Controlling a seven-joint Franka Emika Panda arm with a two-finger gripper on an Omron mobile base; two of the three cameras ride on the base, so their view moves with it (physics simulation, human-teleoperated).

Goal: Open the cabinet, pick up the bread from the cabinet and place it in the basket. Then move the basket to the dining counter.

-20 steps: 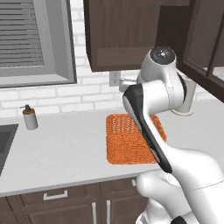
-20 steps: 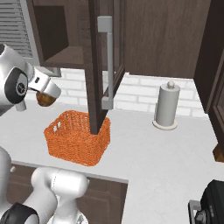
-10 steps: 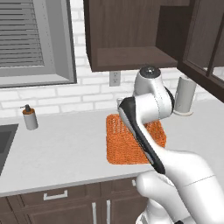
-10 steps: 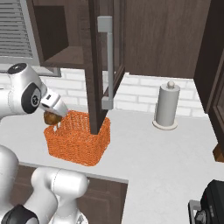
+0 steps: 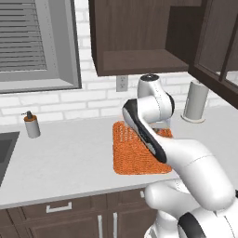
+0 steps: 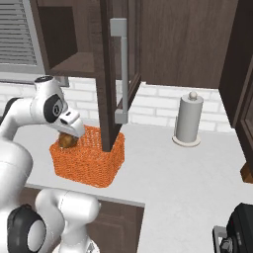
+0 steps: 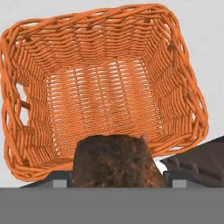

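I'm holding the bread [image 7: 114, 161] clamped in the gripper [image 6: 69, 137] above the basket [image 7: 105, 94], center frame, lining up the drop.

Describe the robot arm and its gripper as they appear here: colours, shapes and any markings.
The arm is glossy white, built of rounded, tube-like segments joined by bulbous housings. A dark band runs along one link, and the joints carry dark grey round caps, one of them in the right base view. The gripper sits under a white, boxy hand; its finger tips are small and dark. No cables or lettering are visible.
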